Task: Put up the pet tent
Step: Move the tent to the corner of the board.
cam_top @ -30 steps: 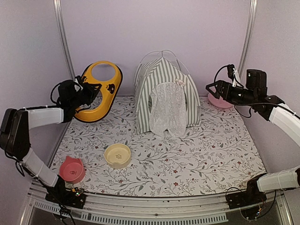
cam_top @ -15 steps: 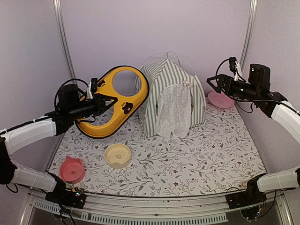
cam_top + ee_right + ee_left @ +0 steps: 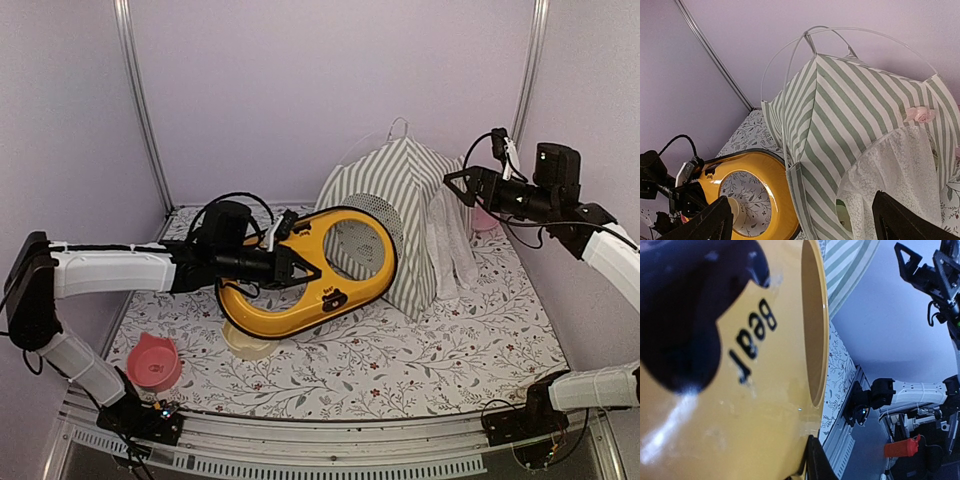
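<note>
Leaf-printed mat (image 3: 450, 340); on it pet tent (image 3: 400, 195); cream bowl (image 3: 243, 346); pink bowl (image 3: 153, 362)

Setup's basically a little booth: plain pale-lilac back wall (image 3: 300, 90), same colour on the side walls (image 3: 60, 130), and a silvery metal upright (image 3: 140, 100) in each back corner. The worktop (image 3: 300, 412) is covered with a cream cloth (image 3: 420, 370) printed with leafy sprigs and tiny red flowers. A slotted aluminium rail (image 3: 330, 445) runs along the near edge. Light's soft and even, with just faint shadows.
</note>
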